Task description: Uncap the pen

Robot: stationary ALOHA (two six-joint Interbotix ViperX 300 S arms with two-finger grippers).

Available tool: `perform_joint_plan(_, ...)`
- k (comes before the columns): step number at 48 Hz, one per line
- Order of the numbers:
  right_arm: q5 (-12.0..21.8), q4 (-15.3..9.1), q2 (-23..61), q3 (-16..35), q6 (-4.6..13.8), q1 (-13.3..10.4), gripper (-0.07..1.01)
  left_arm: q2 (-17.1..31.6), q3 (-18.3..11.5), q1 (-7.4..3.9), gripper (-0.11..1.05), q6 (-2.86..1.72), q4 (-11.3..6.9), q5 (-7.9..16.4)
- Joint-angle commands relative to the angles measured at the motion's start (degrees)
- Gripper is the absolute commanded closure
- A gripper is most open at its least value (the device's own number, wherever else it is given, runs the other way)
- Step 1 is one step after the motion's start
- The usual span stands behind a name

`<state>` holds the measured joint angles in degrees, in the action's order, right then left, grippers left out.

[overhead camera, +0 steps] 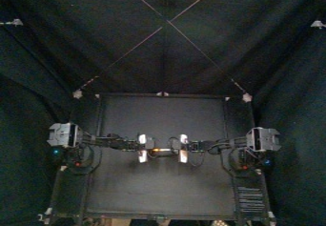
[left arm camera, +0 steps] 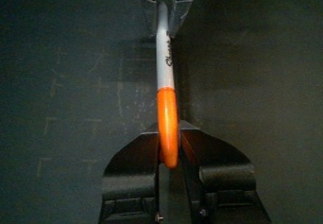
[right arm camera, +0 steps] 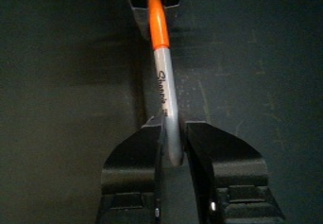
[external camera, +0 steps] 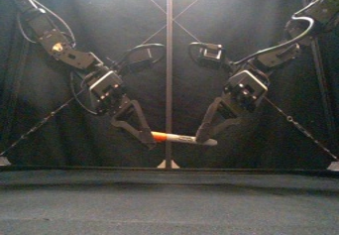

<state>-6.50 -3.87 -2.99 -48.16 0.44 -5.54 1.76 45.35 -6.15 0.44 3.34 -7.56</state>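
Note:
A marker pen (external camera: 177,138) with a grey barrel and an orange cap hangs level above the table, held between both grippers. My left gripper (external camera: 154,136) is shut on the orange cap (left arm camera: 167,124). My right gripper (external camera: 204,140) is shut on the grey barrel (right arm camera: 167,86). The cap (right arm camera: 155,25) sits flush on the barrel with no gap showing. From above, the pen (overhead camera: 162,154) spans the short space between the left gripper (overhead camera: 144,152) and the right gripper (overhead camera: 182,154), over the middle of the table.
The black table (overhead camera: 159,187) lies below the pen, with black curtains behind and at both sides. Both arms slope down from the left and right toward the centre.

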Motion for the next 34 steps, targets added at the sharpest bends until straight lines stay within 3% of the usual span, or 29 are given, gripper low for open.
perform_joint_plan(1,0.0,0.7,-3.3,-2.2,0.09,0.0,0.41,-3.1,1.9,-1.41,0.52,-0.09,0.26,0.4)
perform_joint_plan(16,-1.4,2.5,-10.3,-8.3,0.09,-1.7,0.41,-12.0,10.3,-1.93,0.52,0.00,1.05,0.3)
perform_joint_plan(24,-4.7,2.8,-12.3,-11.1,0.09,-1.8,0.41,-17.3,14.5,-1.93,0.52,-0.09,1.05,0.2)
perform_joint_plan(34,-6.6,2.9,-12.3,-12.0,0.09,-1.8,0.41,-21.7,16.7,-1.93,0.52,-0.09,1.05,-0.2)
